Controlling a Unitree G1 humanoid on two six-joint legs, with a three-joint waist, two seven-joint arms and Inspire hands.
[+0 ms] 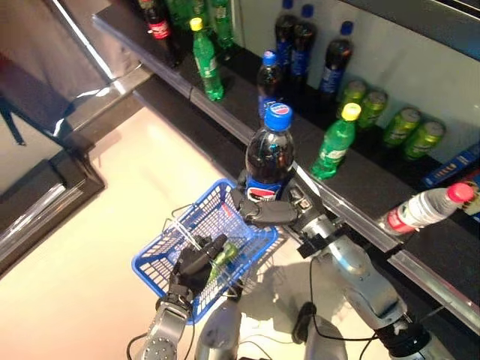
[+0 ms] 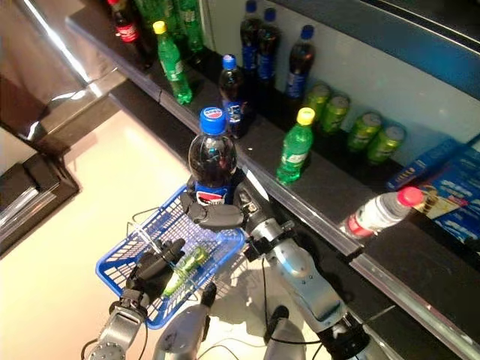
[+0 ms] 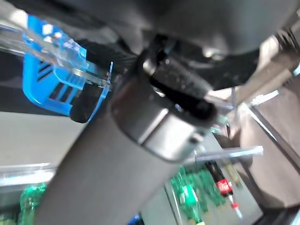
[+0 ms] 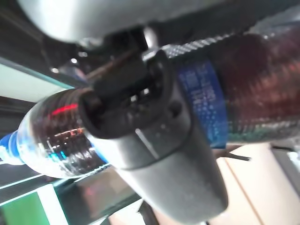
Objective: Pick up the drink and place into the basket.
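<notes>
Left eye view: right hand fingers wrapped round dark cola bottle w/ blue cap (upright), above blue wire basket's shelf-side rim; left hand clasps basket handle.

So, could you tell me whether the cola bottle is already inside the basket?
Not yet. The right hand holds the cola bottle upright, above the far rim of the blue basket, which the left hand grips.

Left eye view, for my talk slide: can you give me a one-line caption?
Right robot hand holds a cola bottle upright above the blue basket gripped by the left robot hand.
</notes>
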